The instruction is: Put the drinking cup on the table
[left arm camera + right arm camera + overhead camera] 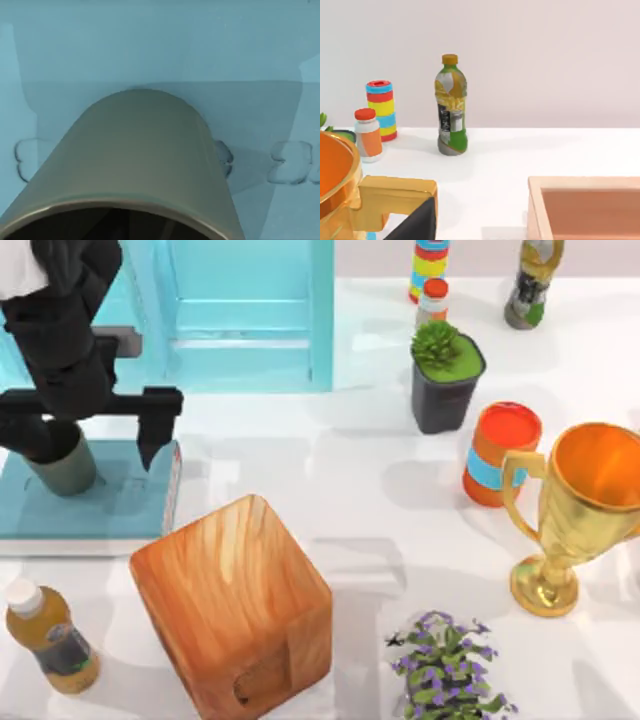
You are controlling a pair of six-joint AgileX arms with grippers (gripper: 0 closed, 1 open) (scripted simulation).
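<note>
Olive-grey and matte, the drinking cup (62, 466) stands upright on the teal-blue book (95, 512) at the left side of the table (370, 500) in the top view. The left gripper (95, 435) hangs over it with its fingers spread wide: one black finger (155, 430) points down just right of the cup, with a gap between them, while the other side sits over the cup's top left, where contact cannot be judged. Behind the book is the light-blue cabinet (250, 315). Near the front stand a wooden block (235, 605) and a small bottle (50, 635) of amber liquid. To the right are the black plant pot (445, 375), the orange can (497, 455) with a blue band, a gold trophy (580, 510) and a purple-flowered plant (445, 665).

In the left wrist view the cup (135, 160) is close below the camera, its dark mouth nearest, standing on the teal book cover (250, 60).

The right wrist view looks across the white table (520, 155) to a green-labelled drink bottle (451, 112), a striped canister (381, 107) and a small red-capped bottle (368, 135), with the trophy (350, 200) and a tan box (590, 205) nearest. A dark fingertip (417, 225) shows at the edge; how far the right gripper is open cannot be told.
</note>
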